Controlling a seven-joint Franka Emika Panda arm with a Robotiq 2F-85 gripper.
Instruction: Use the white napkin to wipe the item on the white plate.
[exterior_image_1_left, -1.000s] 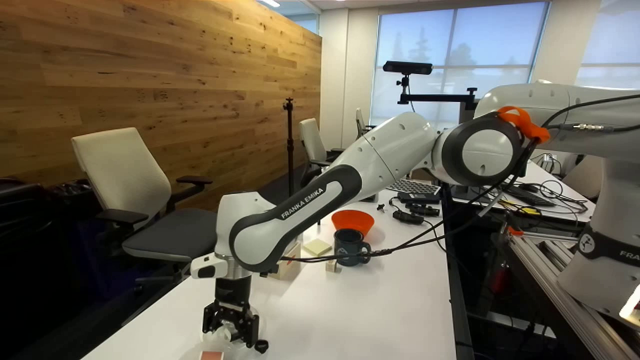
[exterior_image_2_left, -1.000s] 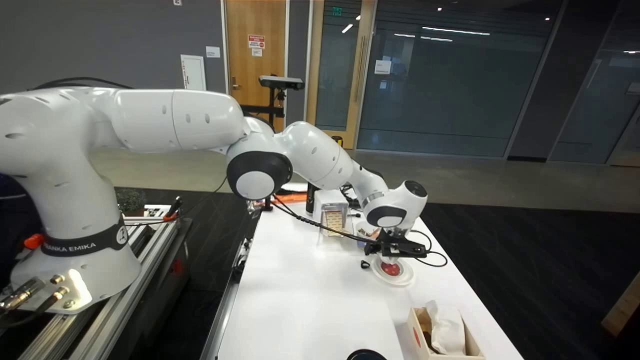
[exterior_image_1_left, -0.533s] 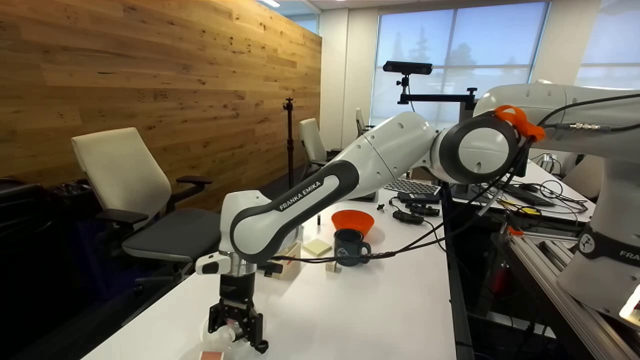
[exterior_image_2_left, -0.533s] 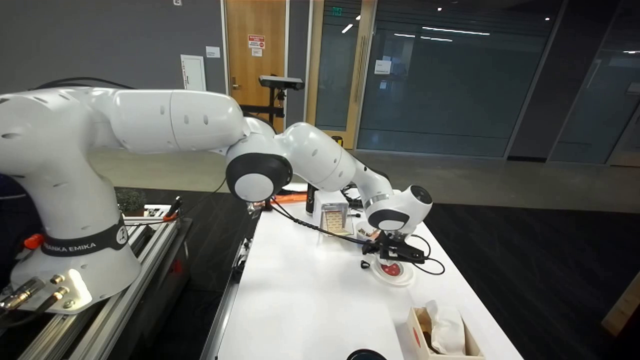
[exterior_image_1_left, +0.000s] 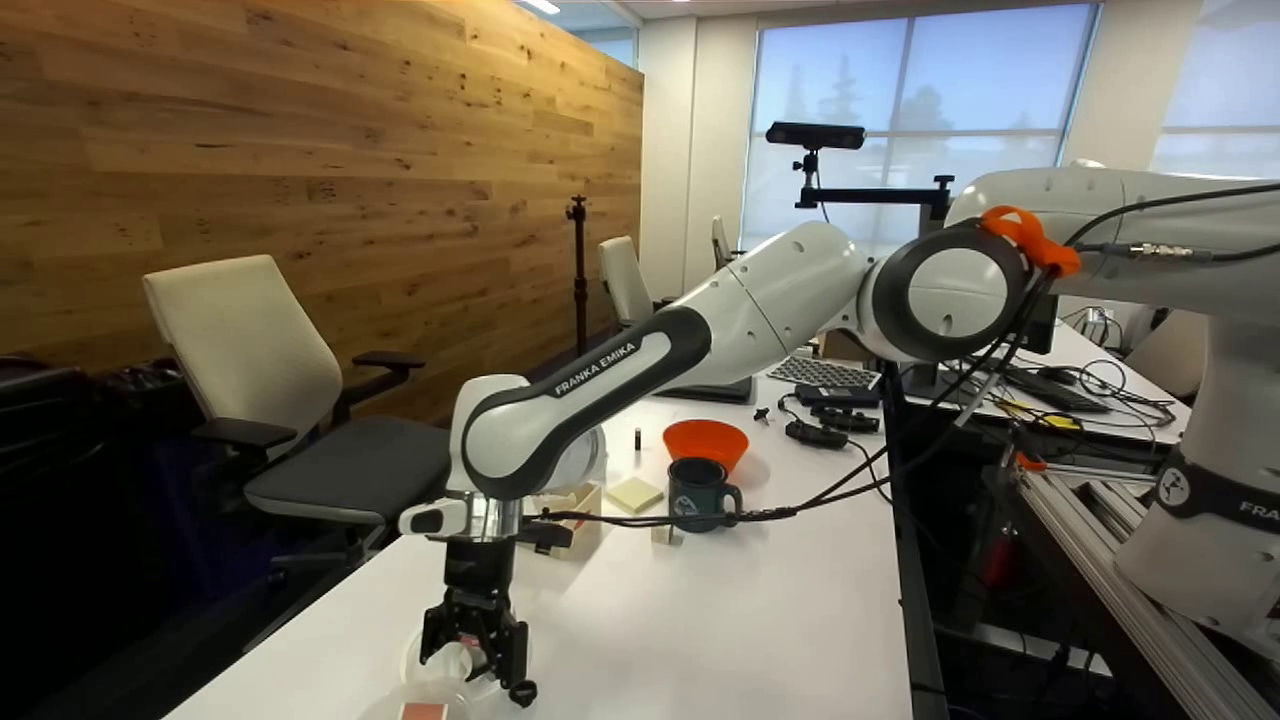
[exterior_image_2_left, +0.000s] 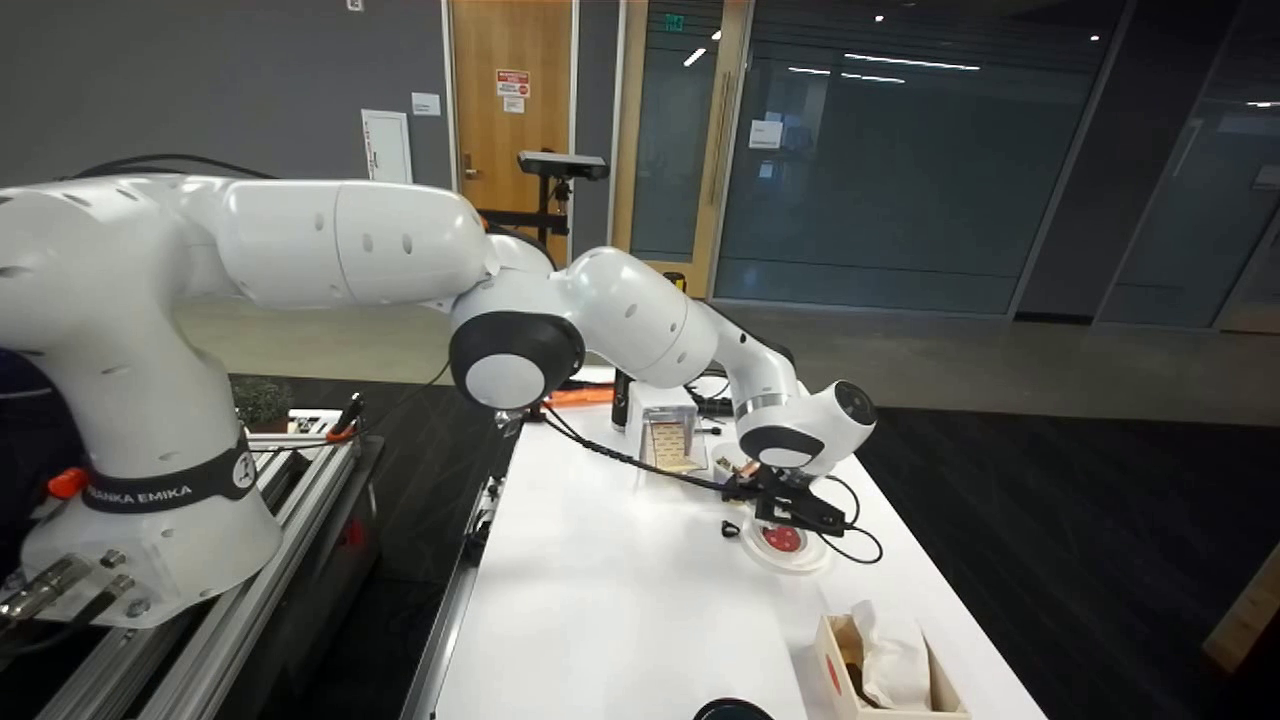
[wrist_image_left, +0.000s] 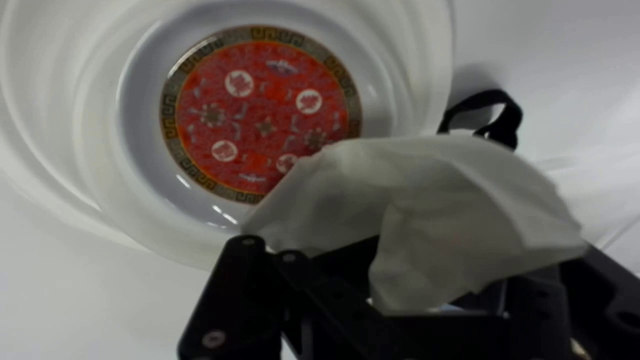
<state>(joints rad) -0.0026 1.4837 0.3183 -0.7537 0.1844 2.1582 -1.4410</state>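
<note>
The white plate (exterior_image_2_left: 800, 562) rests flat on the white surface (exterior_image_2_left: 620, 600). The item (wrist_image_left: 265, 115), round and red with a patterned border, lies at the center of the plate. The gripper (exterior_image_1_left: 474, 668) is positioned above the plate with its jaws directed downward. The jaws grasp the white napkin (wrist_image_left: 425, 200); in the wrist view, the napkin folds conceal the contact faces. In that view the napkin overlaps one edge of the item and part of the plate rim; contact between napkin and item cannot be determined. A black loop (wrist_image_left: 506, 129) lies just beside the plate, outside the rim. In an exterior view, a cream open-topped box (exterior_image_2_left: 828, 650) containing white tissue (exterior_image_2_left: 893, 660) stands apart from the plate, nearer the camera. In an exterior view, a dark mug (exterior_image_1_left: 697, 497) and an orange-red bowl (exterior_image_1_left: 705, 440) stand well apart from the plate, farther from the camera.
</note>
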